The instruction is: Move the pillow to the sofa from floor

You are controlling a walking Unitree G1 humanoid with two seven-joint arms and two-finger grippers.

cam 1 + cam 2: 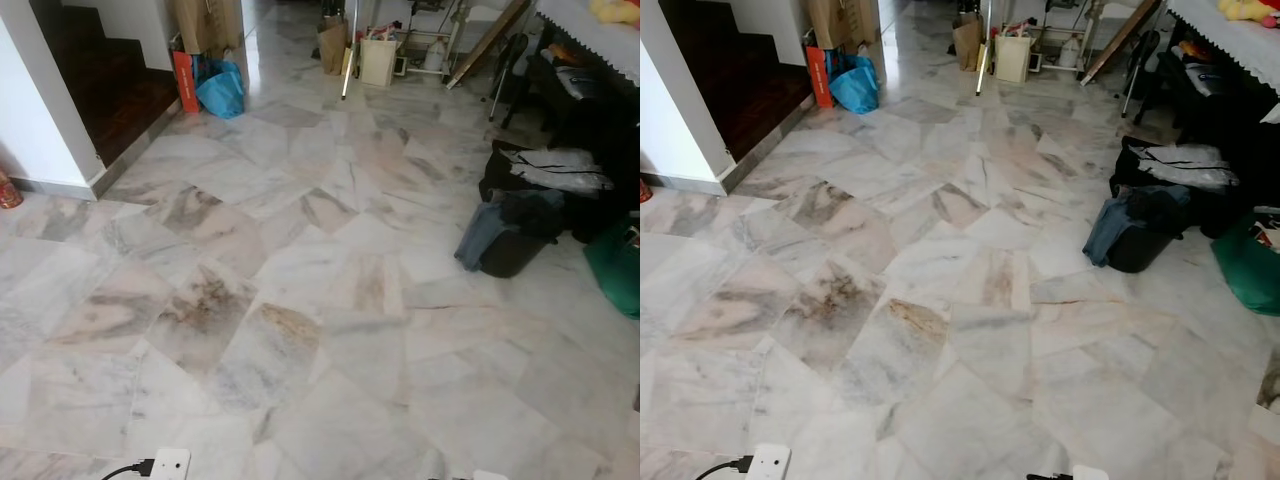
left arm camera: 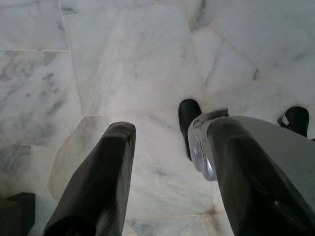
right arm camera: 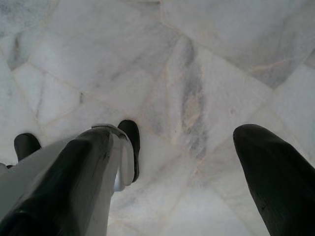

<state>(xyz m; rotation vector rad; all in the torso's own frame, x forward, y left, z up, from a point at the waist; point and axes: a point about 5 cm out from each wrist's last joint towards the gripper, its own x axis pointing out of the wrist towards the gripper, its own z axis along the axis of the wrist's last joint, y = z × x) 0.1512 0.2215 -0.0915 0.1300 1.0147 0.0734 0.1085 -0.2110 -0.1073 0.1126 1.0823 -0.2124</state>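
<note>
I'm looking down on a wide marble floor [image 1: 300, 300], stretching to a dark stairway [image 1: 110, 80] on my left. Off to the right, a black bag [image 1: 515, 240] draped with clothes sits on the tiles, a green bag [image 1: 615, 265] just beside it. Far back, a blue bag [image 1: 222, 92] leans by an orange box [image 1: 185, 80]. A white part of my own body shows at the near edge. Left end effector [image 2: 172, 172] hangs over bare tiles, fingers apart; right end effector [image 3: 182, 172] likewise, fingers apart. I can't make out the pillow anywhere here.

text: none legible | labels: none legible | red bag [image 1: 185, 80]: print too small to read
</note>
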